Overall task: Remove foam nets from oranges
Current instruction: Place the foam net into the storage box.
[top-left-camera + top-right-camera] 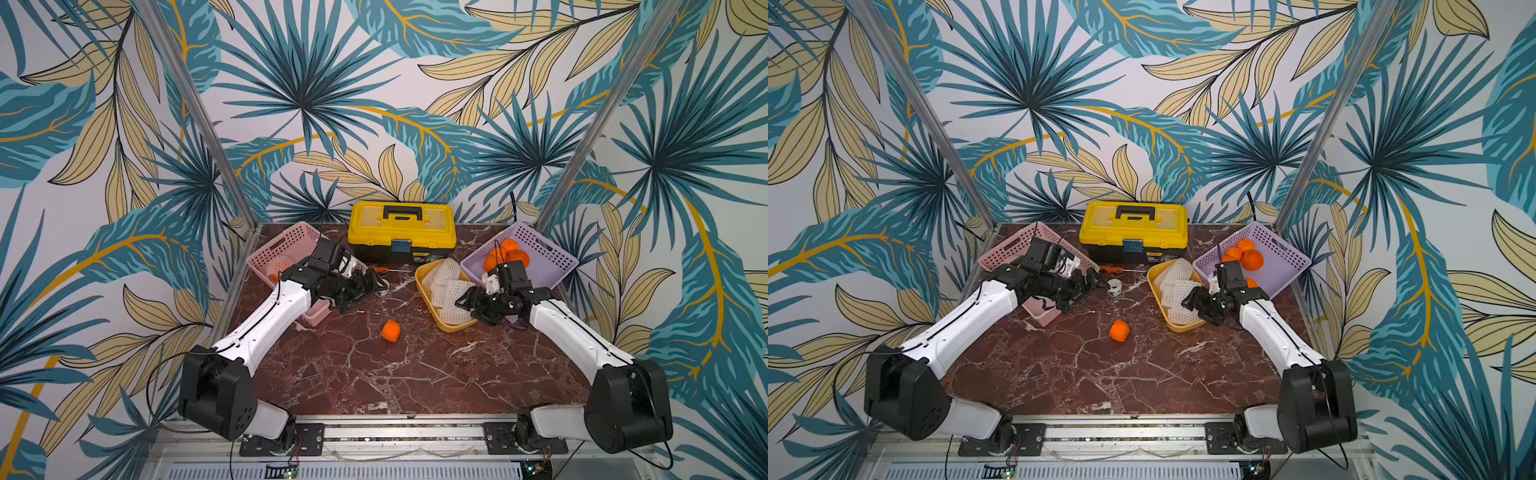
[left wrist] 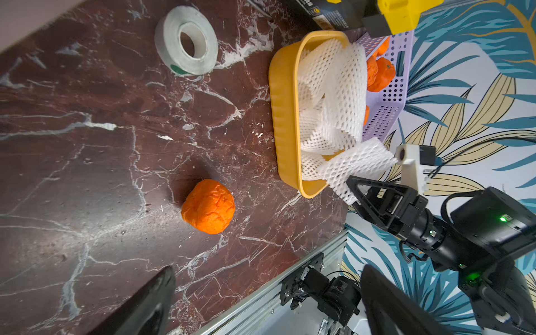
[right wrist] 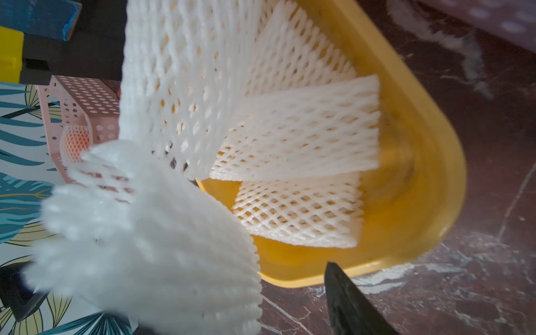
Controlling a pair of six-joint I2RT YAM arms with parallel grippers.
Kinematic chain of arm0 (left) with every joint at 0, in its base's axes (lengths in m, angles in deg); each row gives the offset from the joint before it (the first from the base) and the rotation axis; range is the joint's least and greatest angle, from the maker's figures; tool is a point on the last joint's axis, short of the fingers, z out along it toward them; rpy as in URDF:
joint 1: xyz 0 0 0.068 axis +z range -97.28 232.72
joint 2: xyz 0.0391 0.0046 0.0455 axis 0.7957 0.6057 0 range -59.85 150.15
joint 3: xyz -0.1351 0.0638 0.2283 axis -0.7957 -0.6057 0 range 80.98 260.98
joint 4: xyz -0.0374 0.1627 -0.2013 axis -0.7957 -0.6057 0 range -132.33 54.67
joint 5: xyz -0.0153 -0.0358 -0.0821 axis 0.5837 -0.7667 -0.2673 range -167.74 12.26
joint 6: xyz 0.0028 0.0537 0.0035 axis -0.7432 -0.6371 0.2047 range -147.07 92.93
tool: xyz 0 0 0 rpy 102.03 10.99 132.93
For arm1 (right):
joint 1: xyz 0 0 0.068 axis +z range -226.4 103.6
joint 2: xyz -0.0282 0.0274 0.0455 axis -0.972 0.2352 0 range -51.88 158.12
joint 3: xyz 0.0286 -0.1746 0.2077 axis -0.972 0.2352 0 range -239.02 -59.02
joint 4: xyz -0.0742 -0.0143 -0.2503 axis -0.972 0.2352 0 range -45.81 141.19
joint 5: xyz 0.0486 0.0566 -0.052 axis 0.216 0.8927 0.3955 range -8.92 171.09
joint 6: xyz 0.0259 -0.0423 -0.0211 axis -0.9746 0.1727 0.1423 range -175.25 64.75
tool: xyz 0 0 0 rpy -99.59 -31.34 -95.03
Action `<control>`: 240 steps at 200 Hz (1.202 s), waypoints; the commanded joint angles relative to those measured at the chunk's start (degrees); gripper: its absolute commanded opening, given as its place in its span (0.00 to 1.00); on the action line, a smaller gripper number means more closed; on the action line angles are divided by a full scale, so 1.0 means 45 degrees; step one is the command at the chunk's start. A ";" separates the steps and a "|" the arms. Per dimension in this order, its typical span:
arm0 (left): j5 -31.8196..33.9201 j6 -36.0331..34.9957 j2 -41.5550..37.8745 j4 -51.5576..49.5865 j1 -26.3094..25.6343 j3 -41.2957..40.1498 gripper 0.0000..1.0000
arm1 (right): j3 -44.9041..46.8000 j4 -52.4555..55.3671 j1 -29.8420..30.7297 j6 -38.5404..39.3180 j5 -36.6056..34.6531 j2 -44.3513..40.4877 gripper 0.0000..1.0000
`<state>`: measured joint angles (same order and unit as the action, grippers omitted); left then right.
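Note:
A bare orange (image 1: pixel 391 331) (image 2: pixel 208 206) lies on the marble table between the arms. Several empty foam nets (image 1: pixel 446 276) (image 3: pixel 304 130) are piled in the yellow tray (image 1: pixel 453 326). My right gripper (image 1: pixel 467 303) (image 3: pixel 174 278) hovers at the tray's near corner, its jaws apart. One more foam net (image 2: pixel 356 165) (image 3: pixel 150 237) rests against one finger, clear of the other. My left gripper (image 1: pixel 376 286) (image 2: pixel 268 269) hangs wide open and empty over the table beyond the bare orange. Several oranges (image 1: pixel 509 249) sit in the purple basket (image 1: pixel 552 257). A netted orange (image 1: pixel 279 264) lies in the pink basket (image 1: pixel 286 241).
A yellow toolbox (image 1: pixel 402 230) stands at the back middle. In front of it lie an orange-handled screwdriver (image 1: pixel 1117 270) and a roll of tape (image 2: pixel 185 40). The metal rail (image 1: pixel 374 432) runs along the table's front edge.

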<state>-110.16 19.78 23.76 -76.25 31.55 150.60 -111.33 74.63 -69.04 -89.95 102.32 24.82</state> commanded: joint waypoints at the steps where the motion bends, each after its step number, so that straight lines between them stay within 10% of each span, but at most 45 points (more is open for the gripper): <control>1: 0.0056 -0.0370 0.0319 -0.0260 -0.0129 -0.0077 1.00 | 0.0610 0.0557 -0.0206 0.0016 -0.0424 -0.0378 0.67; 158: 0.0968 -0.0847 0.0253 -0.0677 -0.0702 0.0748 1.00 | 0.2415 -0.2344 -0.0271 -0.0136 0.0560 -0.5202 0.76; 240: 0.9329 -0.0511 -0.3631 -0.0730 -0.0187 -0.0366 1.00 | 0.0338 -0.2832 0.7611 0.3947 -0.5797 -0.2234 0.81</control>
<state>-85.20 16.32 12.72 -78.79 29.13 151.61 -107.05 61.84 -42.51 -80.51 89.51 7.91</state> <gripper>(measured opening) 0.995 0.796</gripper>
